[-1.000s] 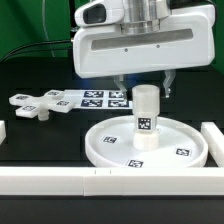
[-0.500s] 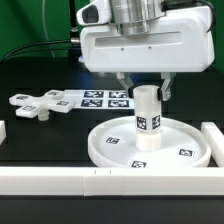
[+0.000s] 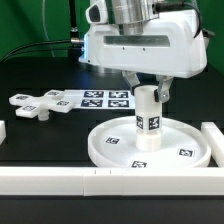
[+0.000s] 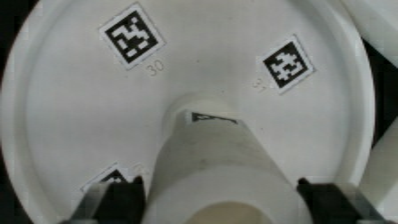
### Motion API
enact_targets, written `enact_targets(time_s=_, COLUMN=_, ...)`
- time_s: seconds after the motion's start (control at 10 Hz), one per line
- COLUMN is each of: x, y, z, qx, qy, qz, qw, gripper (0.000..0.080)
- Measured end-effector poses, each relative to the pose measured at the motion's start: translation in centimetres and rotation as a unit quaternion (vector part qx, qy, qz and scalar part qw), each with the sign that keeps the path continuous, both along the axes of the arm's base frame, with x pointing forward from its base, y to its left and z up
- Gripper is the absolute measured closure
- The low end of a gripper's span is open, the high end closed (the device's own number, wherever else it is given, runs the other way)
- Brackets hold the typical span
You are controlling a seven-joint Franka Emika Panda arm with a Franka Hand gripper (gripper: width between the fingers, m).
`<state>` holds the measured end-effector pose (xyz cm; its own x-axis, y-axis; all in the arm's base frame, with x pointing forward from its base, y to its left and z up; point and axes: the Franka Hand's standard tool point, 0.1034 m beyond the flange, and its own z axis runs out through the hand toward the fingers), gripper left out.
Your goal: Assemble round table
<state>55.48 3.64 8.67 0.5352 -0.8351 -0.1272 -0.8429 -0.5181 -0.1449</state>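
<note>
A white robot claw (image 3: pixel 148 93) is positioned over a short cylinder post (image 3: pixel 147 122), which stands upright on the central hub of a large rimmed disc (image 3: pixel 104 152). The disc lies flat on the black desk (image 3: pixel 40 140). The claw is closed narrowly on the post, with one finger set against each side of its upper end. In the wrist view the post (image 4: pixel 210 165) is framed between the two dark fingertips (image 4: pixel 111 190), with the disc (image 4: pixel 107 110) spread out beneath it. A flat cross-shaped piece (image 3: pixel 33 106) lies well apart toward the exterior view's left, just beside the marker board (image 3: pixel 98 98). All three parts appear to be made of hard, smooth white plastic, so the post is judged to be light and stiff, not fragile, but somewhat slippery. Its rounded side gives flat fingers only narrow lines of contact, so it could twist or slide if it is squeezed loosely. The upper sides, above the square tag, are judged the best place for a hold. Whether the post is fully seated in the hub cannot be told.
</note>
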Motion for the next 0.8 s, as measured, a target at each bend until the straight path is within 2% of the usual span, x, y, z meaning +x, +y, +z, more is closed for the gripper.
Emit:
enact_targets(time_s=0.2, x=0.00, y=0.13, z=-0.02, qx=0.005, qy=0.008, qz=-0.049, qw=0.999, gripper=0.0389)
enact_targets(time_s=0.3, x=-0.08, y=0.27, z=-0.06, qx=0.014, qy=0.011, qz=-0.137, qw=0.990, gripper=0.0389)
enact_targets(time_s=0.5, x=-0.49, y=0.73, z=-0.11, qx=0.031, qy=0.022, qz=-0.229, qw=0.973, gripper=0.0389)
enact_targets(time_s=0.8, x=-0.51, y=0.91, z=-0.18, qx=0.070, qy=0.050, qz=-0.388, qw=0.918, gripper=0.0389)
